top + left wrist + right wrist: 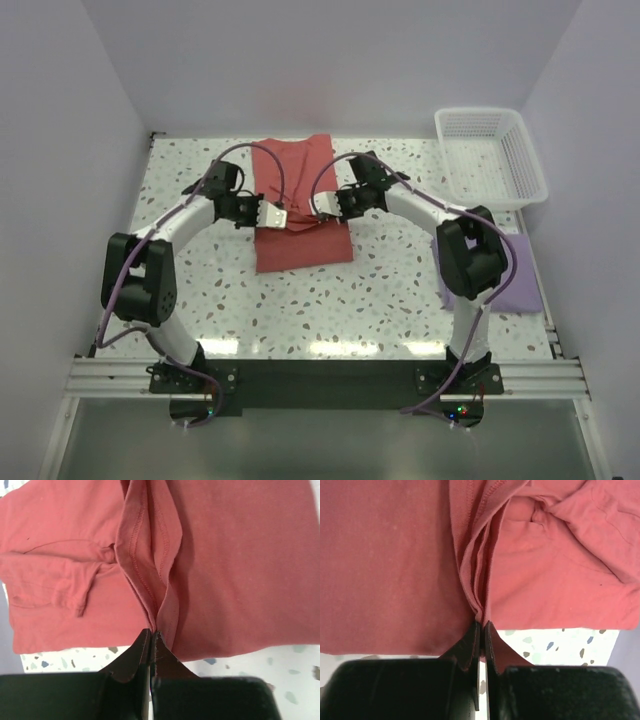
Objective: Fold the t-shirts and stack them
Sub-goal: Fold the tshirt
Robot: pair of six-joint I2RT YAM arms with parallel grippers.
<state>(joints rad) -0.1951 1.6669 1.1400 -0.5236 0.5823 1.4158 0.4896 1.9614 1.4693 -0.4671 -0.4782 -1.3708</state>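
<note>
Red t-shirt (300, 250) lay flat on the worktop (390, 300), well to the left of the basket (530, 175), sleeves folded in over the body so it showed as a long strip running front to back. Lavender t-shirt (522, 285) sat as a folded rectangle near the basket, on the side toward the arm bases, partly hidden by the right arm (470, 255). Left arm (180, 215) & right arm both reached in over the red strip, also left of the basket. Left jaws were pressed together on a raised ridge of red cloth w/ a stitched hem running up it. Right jaws were likewise shut, pinching a matching ridge of several layers on the other side edge. Speckled worktop showed just behind each pinch, so both grips looked to sit right at the cloth's edge. Judgement: fabric is light, thin knit, totally limp, no stiffness, so it'll sag between the two pinch pts & trail wherever it isn't carried. Not fragile, not slippery, but the tucked layers could slide apart or a sleeve flop out if only the top layer is caught. Best hold is what's here: both side edges, thru all layers, kept level & taut. Fold half done; stacking w/ the lavender one not yet.
</note>
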